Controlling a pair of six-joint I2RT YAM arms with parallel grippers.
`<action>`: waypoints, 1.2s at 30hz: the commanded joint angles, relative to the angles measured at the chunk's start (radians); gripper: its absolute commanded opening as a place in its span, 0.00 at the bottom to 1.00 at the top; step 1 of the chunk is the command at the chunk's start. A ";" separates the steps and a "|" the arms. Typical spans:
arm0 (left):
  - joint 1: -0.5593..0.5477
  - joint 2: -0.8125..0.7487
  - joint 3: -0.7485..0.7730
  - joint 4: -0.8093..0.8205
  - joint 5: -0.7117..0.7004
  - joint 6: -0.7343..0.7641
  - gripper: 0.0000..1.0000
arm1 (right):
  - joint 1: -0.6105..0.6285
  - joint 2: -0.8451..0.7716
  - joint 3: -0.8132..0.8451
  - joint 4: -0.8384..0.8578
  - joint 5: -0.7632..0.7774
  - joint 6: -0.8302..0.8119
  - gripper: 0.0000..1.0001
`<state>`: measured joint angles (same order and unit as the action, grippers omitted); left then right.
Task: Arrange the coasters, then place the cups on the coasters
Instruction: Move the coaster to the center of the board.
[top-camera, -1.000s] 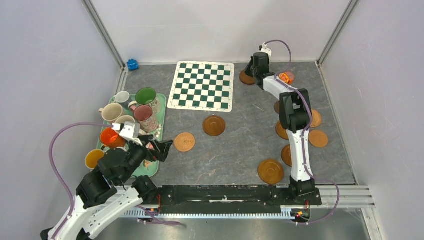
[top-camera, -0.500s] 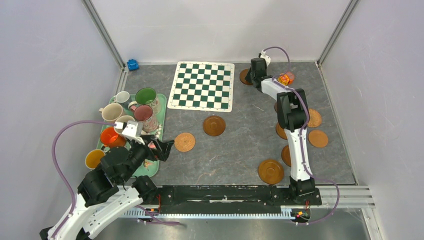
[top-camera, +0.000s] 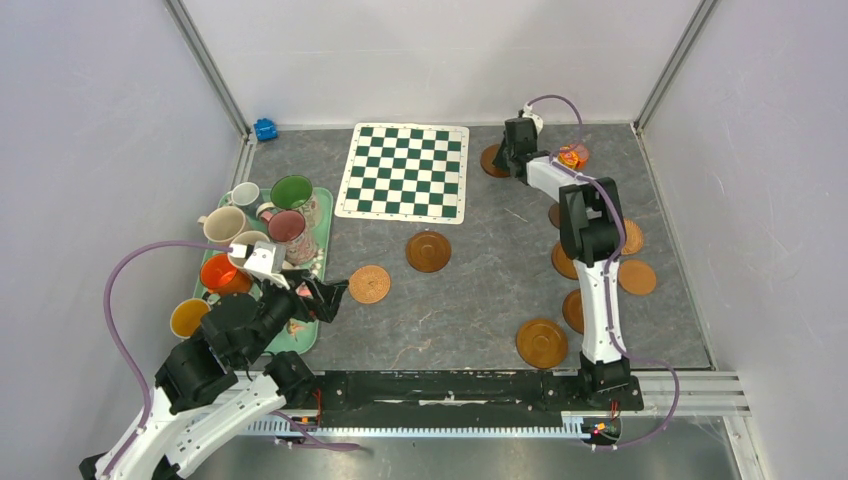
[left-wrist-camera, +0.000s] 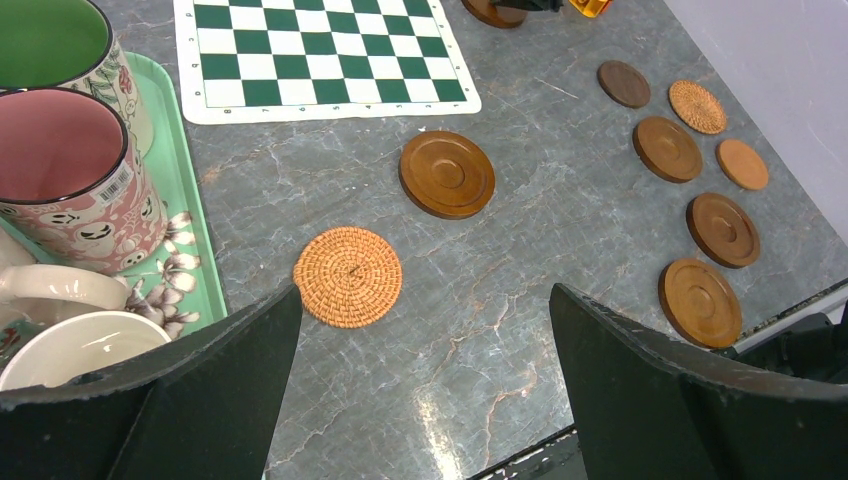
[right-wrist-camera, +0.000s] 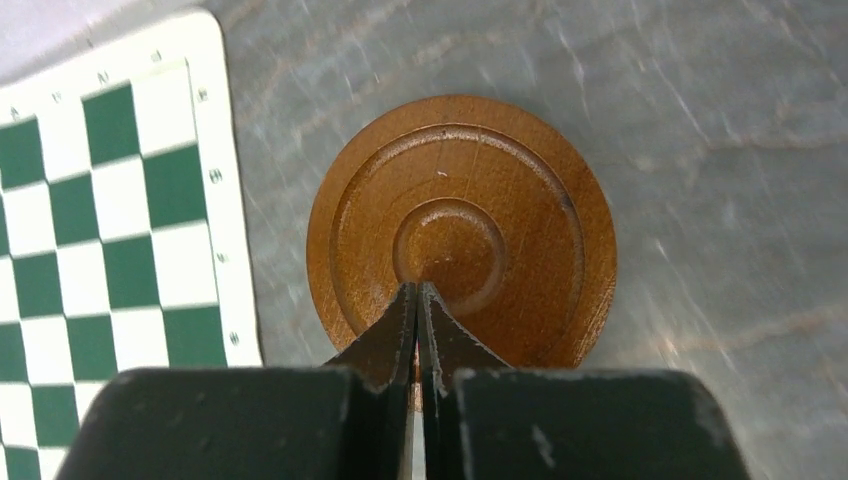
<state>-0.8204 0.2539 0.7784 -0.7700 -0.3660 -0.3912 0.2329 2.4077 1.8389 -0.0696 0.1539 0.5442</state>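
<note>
Now pointing right hand (right-wrist-camera: 418, 300), pinched together, at far coaster (right-wrist-camera: 500, 180), likely to push it; holding left hand (left-wrist-camera: 425, 300) apart, empty, near woven coaster (left-wrist-camera: 348, 276).

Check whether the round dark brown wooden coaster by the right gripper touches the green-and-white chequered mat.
Apart. The right wrist view shows bare grey table between the wooden coaster and the chequered mat.

Grey marbled table (top-camera: 470, 300) carries scattered coasters (top-camera: 428, 251), a chequered mat (top-camera: 405, 172) and a green tray (left-wrist-camera: 190, 190)
</note>
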 joint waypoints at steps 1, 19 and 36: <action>-0.002 -0.003 -0.002 0.026 -0.015 0.006 1.00 | 0.006 -0.118 -0.158 -0.182 -0.016 -0.069 0.00; -0.002 -0.004 -0.004 0.032 0.024 0.009 1.00 | 0.132 -0.614 -0.875 -0.155 -0.103 -0.110 0.00; -0.002 0.007 -0.004 0.032 0.019 0.009 1.00 | 0.166 -0.992 -1.234 -0.255 -0.095 -0.132 0.00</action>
<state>-0.8204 0.2543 0.7784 -0.7692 -0.3565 -0.3912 0.3901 1.4536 0.6777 -0.1719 0.0410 0.4435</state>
